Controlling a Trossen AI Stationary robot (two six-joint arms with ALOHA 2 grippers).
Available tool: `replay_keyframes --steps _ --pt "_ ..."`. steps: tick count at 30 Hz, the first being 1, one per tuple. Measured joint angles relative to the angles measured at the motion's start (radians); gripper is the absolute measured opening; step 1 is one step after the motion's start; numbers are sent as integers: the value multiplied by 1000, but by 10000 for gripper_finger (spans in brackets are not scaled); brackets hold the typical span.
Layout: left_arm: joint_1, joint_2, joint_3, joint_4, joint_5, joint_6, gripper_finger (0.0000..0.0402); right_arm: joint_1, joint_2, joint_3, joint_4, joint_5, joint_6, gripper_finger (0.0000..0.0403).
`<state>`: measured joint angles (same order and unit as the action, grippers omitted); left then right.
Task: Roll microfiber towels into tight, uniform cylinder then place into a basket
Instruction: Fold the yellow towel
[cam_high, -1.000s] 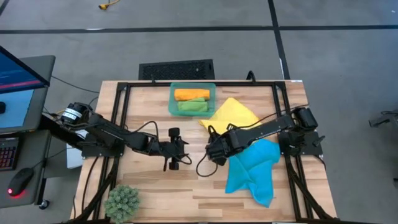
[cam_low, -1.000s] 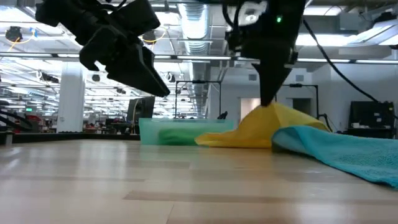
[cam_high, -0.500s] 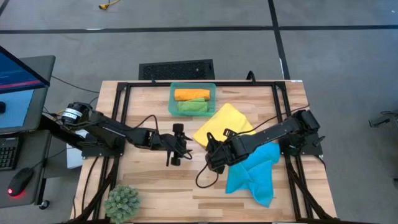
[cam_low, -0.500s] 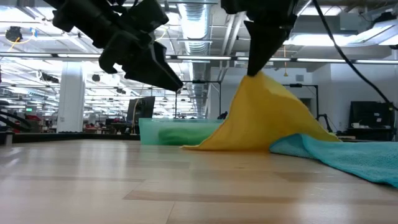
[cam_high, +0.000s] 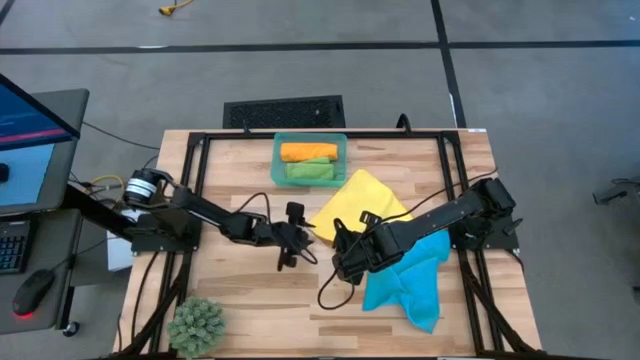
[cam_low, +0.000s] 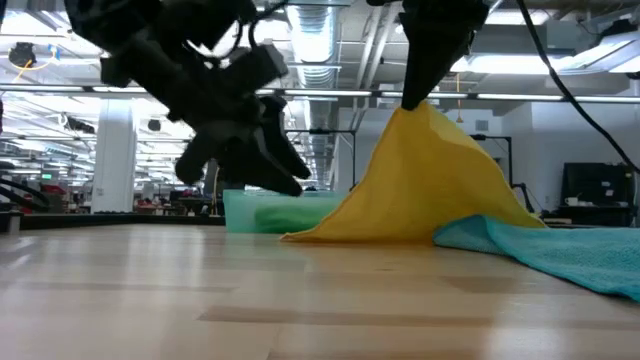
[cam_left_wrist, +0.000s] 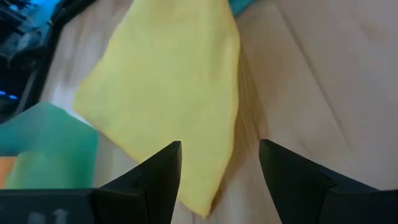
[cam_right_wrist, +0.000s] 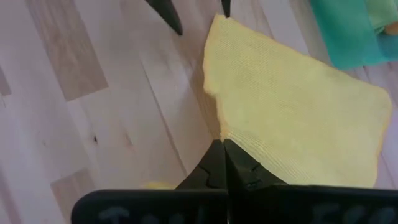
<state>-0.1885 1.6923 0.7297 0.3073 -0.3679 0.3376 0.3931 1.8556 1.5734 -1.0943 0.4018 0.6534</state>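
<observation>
Leaving bare wooden tabletop (cam_high: 240, 290) open at the front left; blocking the centre: lifted yellow microfiber towel (cam_high: 358, 200), crumpled blue towel (cam_high: 410, 280).

We see a wooden table (cam_high: 250, 300) with a spiky green plant ball (cam_high: 196, 325) near its front left corner. Left of the table stand a monitor (cam_high: 30, 110), a keyboard (cam_high: 12, 245) and a mouse (cam_high: 32, 290). A black floor grate (cam_high: 284, 111) lies beyond the table's far edge.

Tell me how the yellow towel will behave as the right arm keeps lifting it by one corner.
Probably floppy: pinched by the shut right gripper, the yellow towel hangs in a tent, its lower edge on the table. It likely weighs little. It may drag rather than lift clear.
</observation>
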Motion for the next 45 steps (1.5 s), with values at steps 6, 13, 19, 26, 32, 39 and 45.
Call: replay_keyframes --steps 6,13,19,26,32,39,45 --pt "41 69 0 8 26 1 209 8 -1 0 -8 -3 1 2" --pt "101 142 3 71 62 21 209 14 -1 0 -5 -5 7 2" --pt "136 162 3 98 119 9 201 13 -1 0 -6 -8 9 2" --pt "157 176 4 97 153 11 116 19 -1 0 -12 -19 10 2" --pt "142 187 3 96 173 2 13 58 -1 0 -47 -34 4 2" --pt "46 167 3 14 19 -53 2 144 -1 0 -24 -32 5 4" --pt "-80 145 37 -120 -84 -115 1 210 -1 0 31 -31 33 19"
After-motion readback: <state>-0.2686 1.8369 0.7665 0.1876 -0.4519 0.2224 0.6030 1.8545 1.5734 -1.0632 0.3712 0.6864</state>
